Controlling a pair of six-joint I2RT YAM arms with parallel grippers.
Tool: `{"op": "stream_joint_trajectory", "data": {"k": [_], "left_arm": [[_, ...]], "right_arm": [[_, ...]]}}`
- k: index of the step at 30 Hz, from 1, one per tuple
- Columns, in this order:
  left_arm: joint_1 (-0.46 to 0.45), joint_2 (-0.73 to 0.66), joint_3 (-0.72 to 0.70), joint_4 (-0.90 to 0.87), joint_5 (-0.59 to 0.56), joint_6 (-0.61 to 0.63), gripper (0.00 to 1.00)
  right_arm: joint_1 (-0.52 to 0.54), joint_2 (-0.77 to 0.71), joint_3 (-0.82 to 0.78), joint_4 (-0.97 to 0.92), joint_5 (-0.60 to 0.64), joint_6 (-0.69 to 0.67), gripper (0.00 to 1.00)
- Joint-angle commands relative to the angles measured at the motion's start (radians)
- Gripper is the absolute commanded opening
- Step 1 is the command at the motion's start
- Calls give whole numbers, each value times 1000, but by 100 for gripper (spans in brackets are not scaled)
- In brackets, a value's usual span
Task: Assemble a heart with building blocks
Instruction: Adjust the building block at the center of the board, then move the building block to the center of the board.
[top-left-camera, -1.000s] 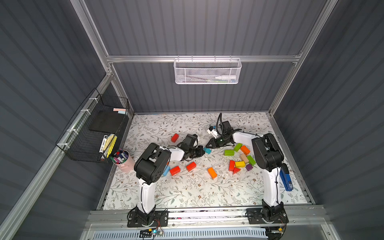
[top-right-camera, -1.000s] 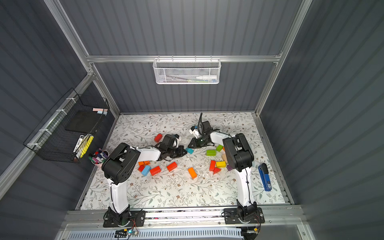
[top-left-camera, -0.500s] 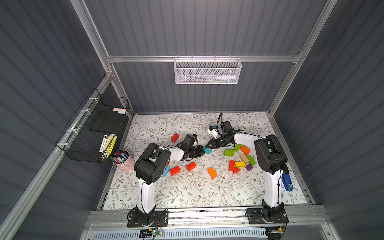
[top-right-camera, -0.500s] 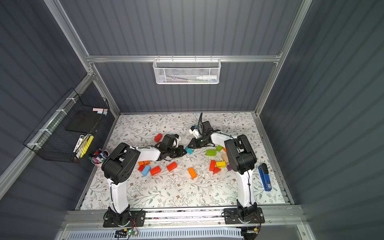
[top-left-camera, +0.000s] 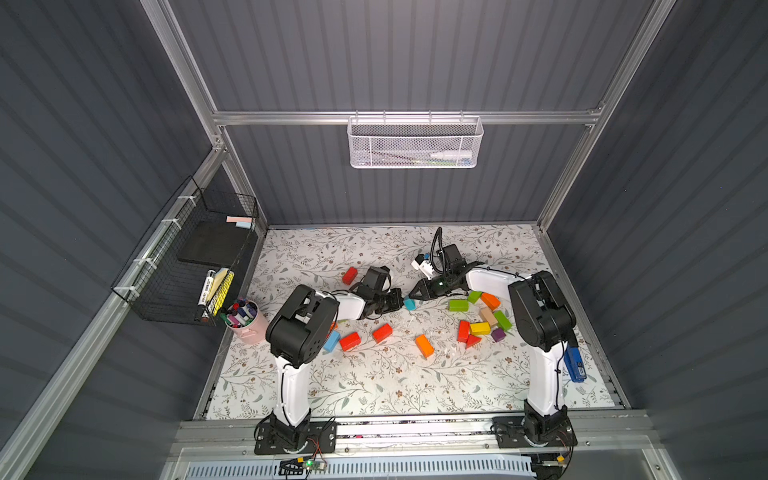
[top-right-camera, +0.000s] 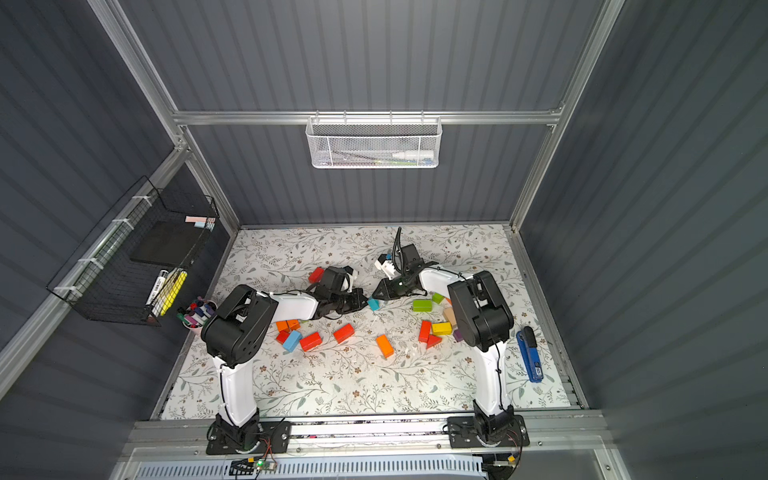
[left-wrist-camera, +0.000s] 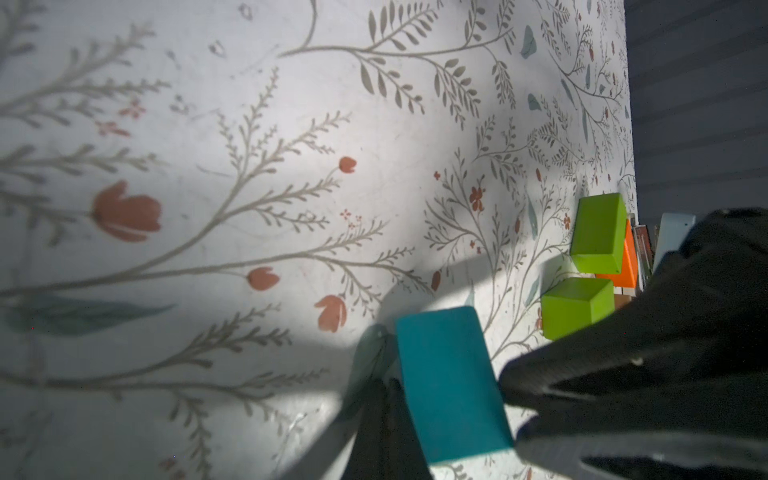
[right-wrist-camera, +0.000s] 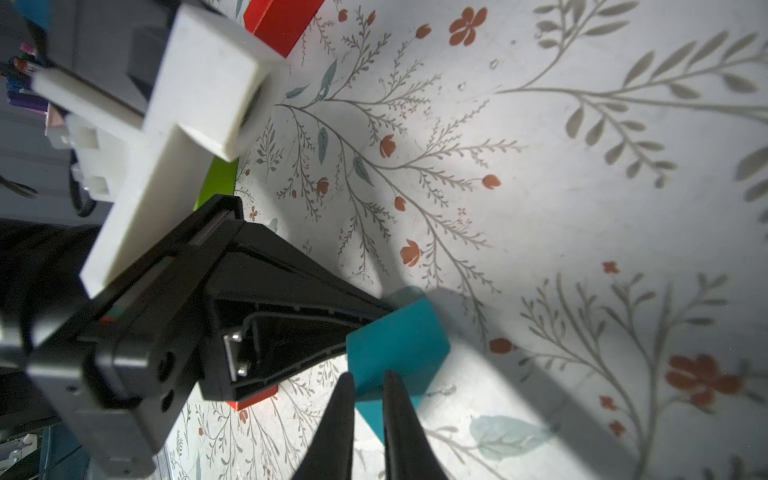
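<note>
Your right arm (top-left-camera: 540, 316) has moved its elbow a little toward the front. In both top views, the teal block (top-left-camera: 409, 304) (top-right-camera: 373, 304) lies on the table (top-left-camera: 374, 386) between the left gripper (top-left-camera: 399, 297) and the right gripper (top-left-camera: 412, 295). Left wrist view: the right gripper (left-wrist-camera: 505, 376) touches it. Right wrist view: the left gripper (right-wrist-camera: 380, 309) and right gripper (right-wrist-camera: 368, 378) have their fingers together, tips against it.
</note>
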Motion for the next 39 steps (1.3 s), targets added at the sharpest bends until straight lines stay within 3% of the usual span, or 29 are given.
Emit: {"op": "stream_joint_trajectory", "data": {"k": [1, 16, 26, 32, 35, 39], "left_arm": [[3, 12, -21, -49, -34, 15, 0], [40, -32, -38, -103, -87, 54, 0], [123, -193, -42, -194, -78, 148, 0], [134, -301, 40, -313, -51, 285, 0], [134, -358, 111, -409, -55, 355, 12], [136, -437, 212, -558, -123, 446, 21]], "right_arm": [[26, -20, -15, 7, -3, 15, 17], [51, -22, -7, -2, 29, 14, 17], [51, -142, -32, -90, 99, -34, 21], [74, -201, -96, -114, 194, 68, 21], [96, -199, -124, -92, 221, 110, 23], [135, -171, -123, -87, 255, 137, 23]]}}
